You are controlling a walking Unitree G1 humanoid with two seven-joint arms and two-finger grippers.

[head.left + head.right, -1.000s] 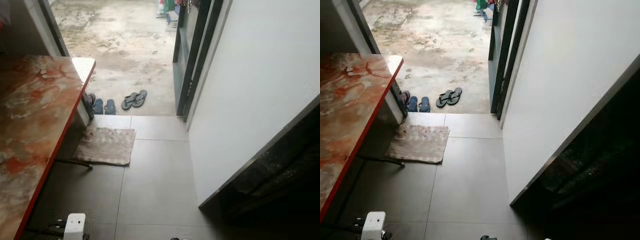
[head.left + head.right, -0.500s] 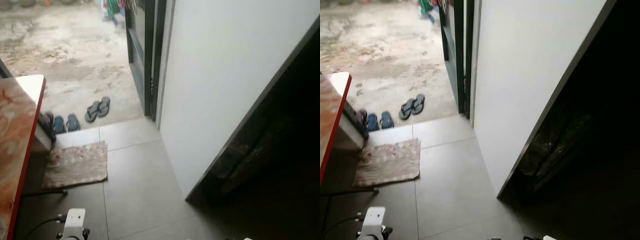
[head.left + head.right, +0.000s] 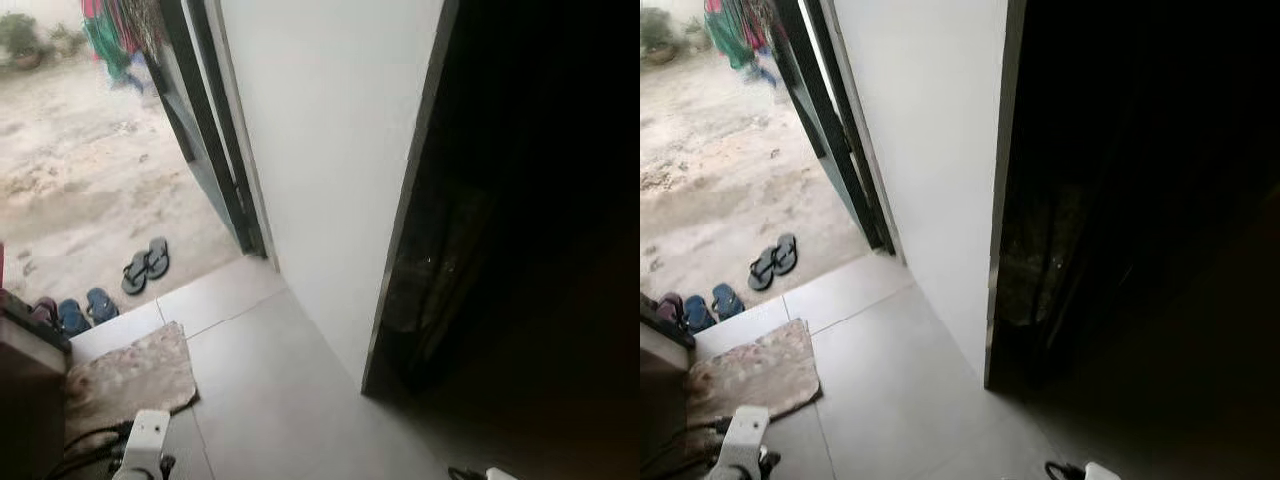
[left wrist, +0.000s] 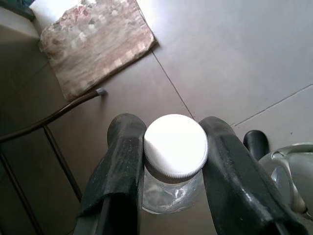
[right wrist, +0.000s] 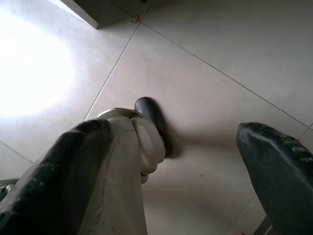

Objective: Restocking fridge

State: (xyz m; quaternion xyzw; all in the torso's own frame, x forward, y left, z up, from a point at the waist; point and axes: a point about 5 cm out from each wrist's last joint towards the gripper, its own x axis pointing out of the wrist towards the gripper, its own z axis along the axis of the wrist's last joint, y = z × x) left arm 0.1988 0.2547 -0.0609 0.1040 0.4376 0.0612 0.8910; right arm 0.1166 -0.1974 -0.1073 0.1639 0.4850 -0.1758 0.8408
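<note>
While the left tool [image 4: 171, 166] stays low at the frame's lower left, its fingers [image 4: 122, 166] clamped on a white-capped clear bottle [image 4: 175, 147] standing upright, the right tool [image 5: 171, 161] hangs spread and empty. Beyond, past the grey floor [image 3: 270, 400], a dark opening [image 3: 540, 200] fills the right side, presumably the fridge; the left arm carries the load.

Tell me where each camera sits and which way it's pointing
Head stereo pair: looks forward and down at the tiled floor, doorway and dark opening; both eyes share the mat and sandals.
Left wrist: looks along the left claw, shut on a white-capped bottle, mat beyond.
Right wrist: looks down past the open right claw at floor and the robot's foot.
</note>
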